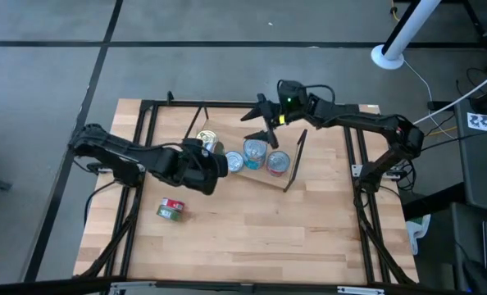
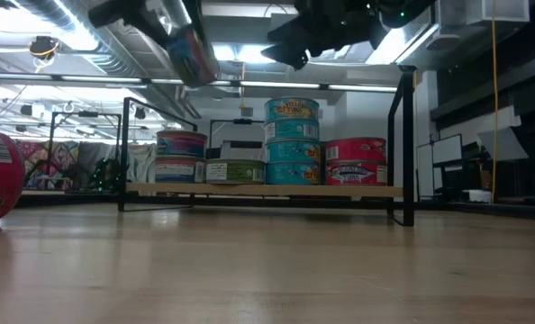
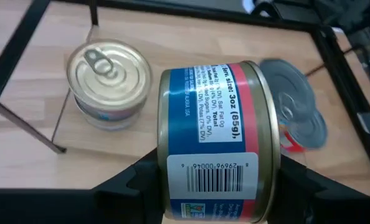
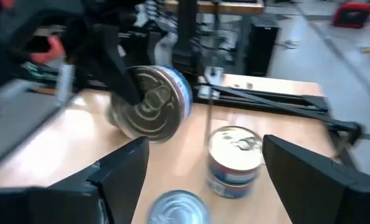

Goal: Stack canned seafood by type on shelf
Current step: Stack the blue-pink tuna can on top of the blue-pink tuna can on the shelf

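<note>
Tin [image 3: 213, 143] sits tilted in the clenched left gripper [image 3: 210, 186] above the shelf [image 2: 263, 190]; level it over matching cans first. Right gripper [image 4: 200, 180] hangs released nearby.

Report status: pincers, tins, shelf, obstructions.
Left pincer holds a blue-and-red labelled round tin tilted over the light-wood shelf. Right pincer open, hovering. Nothing blocking.
</note>
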`<state>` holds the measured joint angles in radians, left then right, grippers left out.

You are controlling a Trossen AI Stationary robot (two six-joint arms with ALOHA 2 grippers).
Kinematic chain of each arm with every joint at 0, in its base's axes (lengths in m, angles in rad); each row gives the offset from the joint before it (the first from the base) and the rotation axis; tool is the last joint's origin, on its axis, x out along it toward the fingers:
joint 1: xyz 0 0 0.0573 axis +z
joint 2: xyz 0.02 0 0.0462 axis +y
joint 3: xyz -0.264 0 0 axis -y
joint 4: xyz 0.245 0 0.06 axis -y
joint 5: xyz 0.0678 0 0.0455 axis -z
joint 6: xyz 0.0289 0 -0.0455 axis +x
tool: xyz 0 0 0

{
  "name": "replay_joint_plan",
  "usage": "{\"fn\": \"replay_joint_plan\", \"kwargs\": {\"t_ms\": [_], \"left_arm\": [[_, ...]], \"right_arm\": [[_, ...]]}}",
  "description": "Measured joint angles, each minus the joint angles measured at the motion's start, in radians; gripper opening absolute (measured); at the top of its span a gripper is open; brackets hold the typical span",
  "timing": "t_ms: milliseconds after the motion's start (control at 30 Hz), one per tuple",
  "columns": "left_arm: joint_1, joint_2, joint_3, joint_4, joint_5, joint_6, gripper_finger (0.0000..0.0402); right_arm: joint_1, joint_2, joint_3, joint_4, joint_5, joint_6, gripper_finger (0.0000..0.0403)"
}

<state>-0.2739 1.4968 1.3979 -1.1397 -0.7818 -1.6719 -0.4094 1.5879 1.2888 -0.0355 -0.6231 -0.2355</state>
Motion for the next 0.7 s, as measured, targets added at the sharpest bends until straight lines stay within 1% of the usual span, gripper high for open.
{"fn": "replay_joint_plan", "kwargs": {"t_ms": [100,267,333,500,600,700], "left_arm": [[0.032,0.014,0.000,-0.001,-0.012,0.000,0.0198],[0.097,-0.018,0.000,-0.019,-0.008,0.047,0.0188],[0.125,-0.046,0.000,-0.044,0.020,0.069,0.0188],[0.197,-0.128,0.000,-0.054,0.142,0.160,0.0196],[0.230,-0.163,0.000,-0.054,0.152,0.178,0.0197],[0.253,-0.180,0.000,-0.060,0.155,0.189,0.0188]], "right_arm": [[0.043,0.000,0.000,-0.021,0.085,-0.092,0.0315],[0.092,0.000,0.000,-0.070,0.091,-0.229,0.0315],[0.103,0.000,0.000,-0.077,0.092,-0.265,0.0314],[0.120,0.000,0.000,-0.074,0.103,-0.332,0.0314],[0.122,0.000,0.000,-0.073,0.150,-0.365,0.0314],[0.122,0.001,0.000,-0.070,0.172,-0.380,0.0314]]}}
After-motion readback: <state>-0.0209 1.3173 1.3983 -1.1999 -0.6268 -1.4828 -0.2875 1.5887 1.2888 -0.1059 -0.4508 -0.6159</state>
